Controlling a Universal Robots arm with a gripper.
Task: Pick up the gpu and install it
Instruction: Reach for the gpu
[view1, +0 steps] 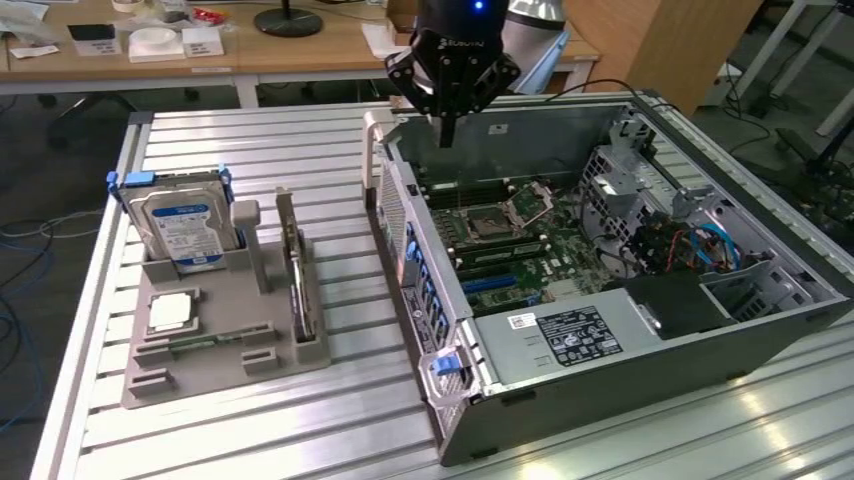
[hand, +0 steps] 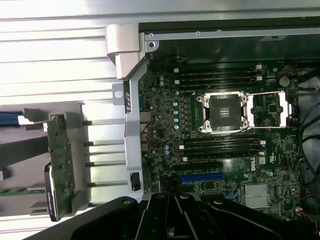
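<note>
In the exterior view the claw (view1: 447, 136) hangs over the far rim of the open computer case (view1: 627, 370), at about eleven o'clock from the motherboard (view1: 514, 235). Its two black fingers look pressed together into one narrow tip, with nothing between them. The gpu (view1: 296, 270) stands on edge in a grey plastic holder (view1: 200, 370) on the ribbed aluminium desk (view1: 267, 150). It is at about nine o'clock from the case and well apart from the claw. A boxy hard drive (view1: 187, 225) stands at ten o'clock from the gpu.

In the wrist view the gpu (hand: 62, 155) shows a green, solder-speckled board with a dark shroud against one face. It is likely light, stiff and fragile, and best pinched across the thin board at its free long edge, clear of the fan.
</note>
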